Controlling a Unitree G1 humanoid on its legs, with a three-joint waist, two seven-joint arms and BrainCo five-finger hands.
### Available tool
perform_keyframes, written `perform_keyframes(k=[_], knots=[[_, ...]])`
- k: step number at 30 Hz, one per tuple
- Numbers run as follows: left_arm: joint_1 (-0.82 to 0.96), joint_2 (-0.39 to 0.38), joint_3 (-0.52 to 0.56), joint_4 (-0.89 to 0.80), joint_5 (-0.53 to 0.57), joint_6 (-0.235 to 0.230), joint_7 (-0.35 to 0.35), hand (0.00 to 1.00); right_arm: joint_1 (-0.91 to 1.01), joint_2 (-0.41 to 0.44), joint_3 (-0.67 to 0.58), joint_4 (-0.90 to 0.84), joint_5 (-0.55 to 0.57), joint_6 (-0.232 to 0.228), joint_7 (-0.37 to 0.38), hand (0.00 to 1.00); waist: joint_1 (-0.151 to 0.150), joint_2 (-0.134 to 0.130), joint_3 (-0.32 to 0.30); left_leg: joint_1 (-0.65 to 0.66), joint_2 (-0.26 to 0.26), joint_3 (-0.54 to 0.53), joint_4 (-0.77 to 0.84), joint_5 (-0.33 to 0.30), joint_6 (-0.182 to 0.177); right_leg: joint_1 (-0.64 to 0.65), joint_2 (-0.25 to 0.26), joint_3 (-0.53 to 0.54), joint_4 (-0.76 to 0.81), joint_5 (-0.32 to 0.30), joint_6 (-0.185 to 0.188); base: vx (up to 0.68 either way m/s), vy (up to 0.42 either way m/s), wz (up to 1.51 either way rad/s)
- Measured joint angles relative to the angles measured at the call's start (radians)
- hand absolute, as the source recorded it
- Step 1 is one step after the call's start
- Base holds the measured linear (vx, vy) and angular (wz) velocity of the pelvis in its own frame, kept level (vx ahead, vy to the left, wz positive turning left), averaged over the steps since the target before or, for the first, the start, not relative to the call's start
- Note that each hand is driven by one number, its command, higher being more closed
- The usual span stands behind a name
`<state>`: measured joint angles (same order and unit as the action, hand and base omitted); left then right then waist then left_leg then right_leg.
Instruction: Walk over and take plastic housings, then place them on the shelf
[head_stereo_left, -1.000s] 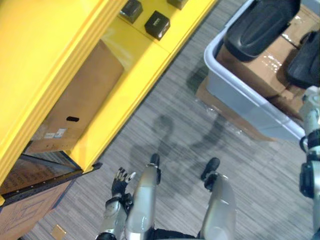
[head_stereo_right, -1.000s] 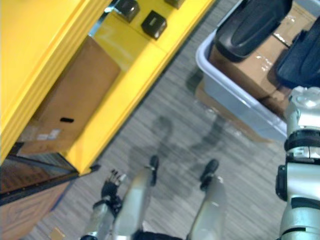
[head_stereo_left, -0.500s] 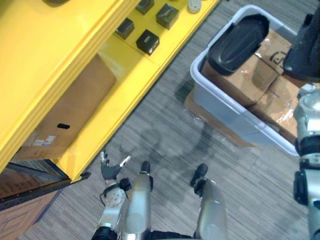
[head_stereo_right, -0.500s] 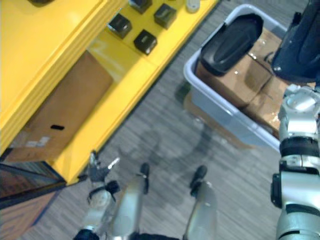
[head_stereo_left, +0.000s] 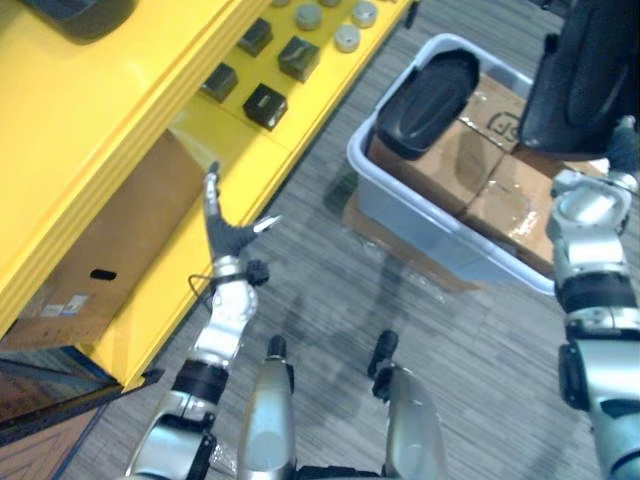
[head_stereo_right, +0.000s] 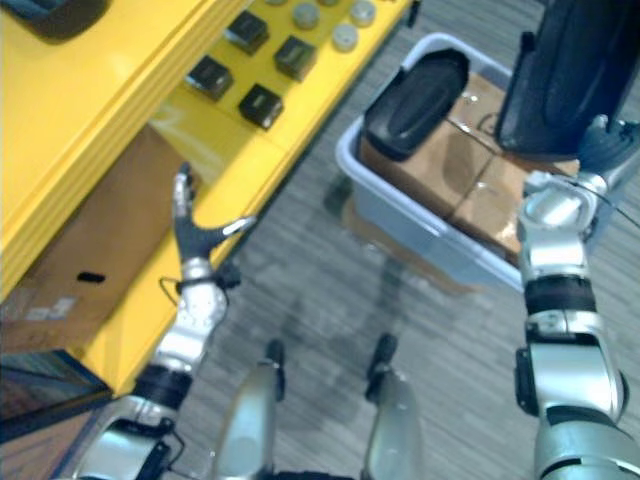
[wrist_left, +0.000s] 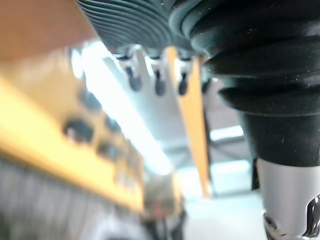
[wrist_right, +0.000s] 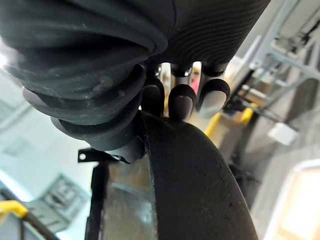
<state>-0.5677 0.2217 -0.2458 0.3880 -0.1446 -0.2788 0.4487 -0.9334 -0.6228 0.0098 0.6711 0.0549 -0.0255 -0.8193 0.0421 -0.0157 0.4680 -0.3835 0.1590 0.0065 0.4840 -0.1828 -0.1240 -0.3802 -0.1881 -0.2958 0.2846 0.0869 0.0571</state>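
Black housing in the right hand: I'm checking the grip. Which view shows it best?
The right wrist view: up close, the right hand curls its fingers over the edge of the black housing. The two eye views show more of the housing's dark body, raised near the grey bin, with the wrist below it.

Head stereo pair looks steeply down from up high: yellow metal shelf unit (head_stereo_left: 120, 80) on the left, grey plastic tote of cardboard boxes (head_stereo_left: 400, 205) upper right, grey striped carpet floor (head_stereo_left: 330, 290) btwn. Both eyes share all that, R eye set slightly to the side. L wrist cam sits v. close behind the left hand (wrist_left: 157, 75), facing out along the shelf's yellow edge. R wrist cam sits behind the right hand (wrist_right: 182, 102), hard against the large black plastic housing (wrist_right: 200, 190) it hooks.
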Motion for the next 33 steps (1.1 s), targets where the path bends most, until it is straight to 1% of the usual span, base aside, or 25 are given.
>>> perform_keyframes(k=[1,4,5,7,9,10,12,13,15,16,19,20,21,22,24,25,29,33], knots=[[-0.042,-0.010,-0.014,0.046,-0.042,0.010,-0.036,0.00,-0.027,0.005,0.018,-0.003,-0.017,-0.002,0.006,1.00,-0.010,0.000,0.000,0.001,0.004,0.003,0.002,0.000,0.000,0.000,0.003,0.003,-0.002,0.003,-0.001,-0.01,0.027,-0.14],[-0.126,-0.041,-0.016,0.134,-0.109,0.039,-0.102,0.00,-0.061,0.023,0.041,-0.029,-0.041,-0.010,0.024,1.00,-0.025,0.000,0.000,0.005,0.014,0.011,0.009,-0.002,-0.003,0.000,0.019,0.015,-0.006,0.010,-0.006,-0.01,-0.003,-0.16],[-0.161,-0.041,-0.030,0.170,-0.139,0.053,-0.143,0.00,-0.083,0.034,0.063,-0.033,-0.058,-0.017,0.038,1.00,-0.026,0.000,0.000,0.011,0.024,0.027,0.011,-0.004,-0.006,0.000,0.031,0.028,-0.015,0.017,-0.009,-0.02,0.001,-0.32],[-0.200,-0.042,-0.055,0.203,-0.213,0.082,-0.215,0.00,-0.107,0.047,0.096,-0.038,-0.083,-0.041,0.056,1.00,-0.032,-0.001,-0.001,0.023,0.030,0.048,0.003,-0.005,-0.007,-0.001,0.036,0.045,-0.025,0.022,-0.010,-0.02,0.010,-0.34],[-0.237,-0.060,-0.082,0.225,-0.335,0.137,-0.302,0.00,-0.112,0.054,0.113,-0.059,-0.118,-0.060,0.068,1.00,-0.035,-0.003,-0.001,0.033,0.031,0.065,-0.005,-0.005,-0.008,-0.001,0.046,0.058,-0.039,0.024,-0.009,-0.03,0.008,-0.23],[-0.243,-0.065,-0.086,0.230,-0.370,0.152,-0.322,0.00,-0.112,0.056,0.113,-0.067,-0.123,-0.062,0.074,1.00,-0.037,-0.003,-0.001,0.033,0.032,0.066,-0.005,-0.006,-0.008,-0.001,0.047,0.059,-0.040,0.024,-0.008,-0.01,0.003,-0.09],[-0.248,-0.081,-0.093,0.238,-0.479,0.192,-0.375,0.00,-0.114,0.062,0.119,-0.076,-0.147,-0.077,0.080,1.00,-0.053,-0.003,-0.001,0.036,0.033,0.067,-0.010,-0.005,-0.009,-0.001,0.049,0.061,-0.040,0.026,-0.010,0.01,0.004,-0.03],[-0.248,-0.082,-0.101,0.241,-0.551,0.213,-0.406,0.00,-0.114,0.063,0.130,-0.080,-0.150,-0.085,0.081,1.00,-0.057,-0.003,-0.001,0.047,0.032,0.077,-0.022,-0.003,-0.011,-0.001,0.050,0.068,-0.040,0.030,-0.012,0.02,0.009,-0.11],[-0.247,-0.082,-0.114,0.242,-0.614,0.236,-0.436,0.00,-0.114,0.073,0.130,-0.083,-0.169,-0.087,0.096,1.00,-0.056,-0.003,-0.001,0.067,0.031,0.093,-0.035,-0.002,-0.012,0.001,0.050,0.080,-0.039,0.031,-0.012,0.04,0.016,-0.17],[-0.249,-0.082,-0.121,0.242,-0.648,0.248,-0.453,0.00,-0.114,0.077,0.131,-0.085,-0.182,-0.087,0.105,1.00,-0.061,-0.003,-0.001,0.075,0.029,0.098,-0.042,-0.002,-0.012,0.004,0.050,0.085,-0.039,0.031,-0.012,0.04,0.019,-0.12],[-0.253,-0.085,-0.126,0.243,-0.725,0.276,-0.474,0.00,-0.113,0.084,0.133,-0.085,-0.200,-0.092,0.127,1.00,-0.072,-0.003,-0.001,0.101,0.025,0.101,-0.057,0.000,-0.014,0.019,0.049,0.095,-0.040,0.031,-0.012,0.05,0.031,-0.03],[-0.253,-0.088,-0.128,0.243,-0.736,0.281,-0.474,0.00,-0.113,0.087,0.138,-0.085,-0.210,-0.100,0.130,1.00,-0.074,-0.003,-0.001,0.109,0.024,0.103,-0.059,0.000,-0.014,0.025,0.049,0.099,-0.042,0.031,-0.012,0.04,0.036,-0.04],[-0.253,-0.090,-0.128,0.243,-0.749,0.282,-0.474,0.00,-0.113,0.088,0.144,-0.085,-0.213,-0.107,0.133,1.00,-0.074,-0.003,-0.001,0.115,0.023,0.106,-0.061,0.000,-0.014,0.030,0.049,0.100,-0.046,0.031,-0.012,0.03,0.036,-0.05],[-0.255,-0.091,-0.128,0.243,-0.753,0.282,-0.474,0.00,-0.112,0.088,0.159,-0.086,-0.228,-0.125,0.149,1.00,-0.080,-0.003,-0.001,0.121,0.021,0.108,-0.064,0.000,-0.014,0.037,0.048,0.102,-0.052,0.032,-0.010,0.01,0.033,-0.04],[-0.259,-0.090,-0.128,0.244,-0.754,0.281,-0.471,0.00,-0.111,0.089,0.176,-0.099,-0.233,-0.133,0.163,1.00,-0.083,-0.003,-0.001,0.121,0.019,0.109,-0.067,-0.001,-0.014,0.038,0.048,0.105,-0.056,0.034,-0.008,0.00,0.016,-0.01],[-0.260,-0.089,-0.128,0.245,-0.754,0.281,-0.465,0.00,-0.106,0.089,0.190,-0.102,-0.238,-0.145,0.170,1.00,-0.083,-0.003,-0.002,0.121,0.018,0.110,-0.071,0.001,-0.011,0.041,0.048,0.106,-0.066,0.037,-0.004,0.00,0.000,0.00],[-0.262,-0.089,-0.126,0.262,-0.753,0.273,-0.426,0.00,-0.070,0.090,0.206,-0.103,-0.250,-0.165,0.191,1.00,-0.084,-0.002,-0.002,0.124,0.013,0.110,-0.074,0.002,-0.010,0.054,0.048,0.106,-0.093,0.053,-0.002,0.00,0.008,0.00],[-0.277,-0.083,-0.119,0.262,-0.753,0.263,-0.377,0.00,-0.017,0.110,0.211,-0.113,-0.250,-0.166,0.207,1.00,-0.085,-0.002,-0.002,0.124,0.006,0.111,-0.076,0.002,-0.009,0.068,0.046,0.106,-0.125,0.071,0.003,0.00,0.018,0.01]])
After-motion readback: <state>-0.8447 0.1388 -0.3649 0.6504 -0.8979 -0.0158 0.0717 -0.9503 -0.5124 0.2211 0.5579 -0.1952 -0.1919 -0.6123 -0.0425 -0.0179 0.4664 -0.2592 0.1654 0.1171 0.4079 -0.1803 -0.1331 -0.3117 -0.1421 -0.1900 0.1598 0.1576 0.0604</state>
